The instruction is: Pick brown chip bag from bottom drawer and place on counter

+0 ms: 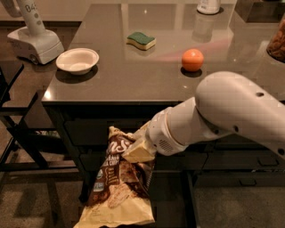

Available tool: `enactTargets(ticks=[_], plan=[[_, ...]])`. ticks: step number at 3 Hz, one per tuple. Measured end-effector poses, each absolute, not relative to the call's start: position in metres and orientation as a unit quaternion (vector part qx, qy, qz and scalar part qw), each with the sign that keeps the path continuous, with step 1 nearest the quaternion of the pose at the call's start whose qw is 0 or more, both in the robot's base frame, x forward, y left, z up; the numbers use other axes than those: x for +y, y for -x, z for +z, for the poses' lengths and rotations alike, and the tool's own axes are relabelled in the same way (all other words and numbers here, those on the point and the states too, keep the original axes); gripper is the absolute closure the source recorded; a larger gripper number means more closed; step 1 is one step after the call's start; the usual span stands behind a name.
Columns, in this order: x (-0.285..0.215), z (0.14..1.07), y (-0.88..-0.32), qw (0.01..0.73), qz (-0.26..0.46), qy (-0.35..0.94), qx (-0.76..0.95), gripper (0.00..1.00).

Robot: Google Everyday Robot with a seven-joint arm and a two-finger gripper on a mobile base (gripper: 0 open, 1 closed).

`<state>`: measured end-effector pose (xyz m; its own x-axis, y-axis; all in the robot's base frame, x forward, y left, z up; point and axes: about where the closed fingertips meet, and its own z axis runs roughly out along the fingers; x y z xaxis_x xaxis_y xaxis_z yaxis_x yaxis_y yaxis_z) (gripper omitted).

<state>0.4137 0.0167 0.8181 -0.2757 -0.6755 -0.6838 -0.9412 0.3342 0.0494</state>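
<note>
The brown chip bag (pixel 118 182) hangs upright in front of the dark drawer cabinets, its tan bottom edge low in the view. My gripper (pixel 136 149) is shut on the bag's upper right edge and holds it in the air below the counter's edge. The white arm reaches in from the right. The counter (pixel 147 73) is a glossy grey-brown top just above the bag. The bottom drawer (pixel 171 200) is the dark opening behind and right of the bag; its inside is too dark to see.
On the counter stand a white bowl (pixel 77 60), a green sponge (pixel 141 40), an orange (pixel 192 59) and a white container (pixel 208 6) at the back. A white device (pixel 33 38) stands on the left. Dark chair legs (pixel 18 133) stand left of the cabinet.
</note>
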Motion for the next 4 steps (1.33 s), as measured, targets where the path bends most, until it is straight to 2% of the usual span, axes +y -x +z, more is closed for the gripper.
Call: enactTargets(ticks=[3, 4], plan=[[-0.003, 0.920, -0.455, 0.321, 0.151, 0.541, 0.762, 1.00], [-0.001, 0.924, -0.453, 0.324, 0.149, 0.543, 0.760, 1.00]])
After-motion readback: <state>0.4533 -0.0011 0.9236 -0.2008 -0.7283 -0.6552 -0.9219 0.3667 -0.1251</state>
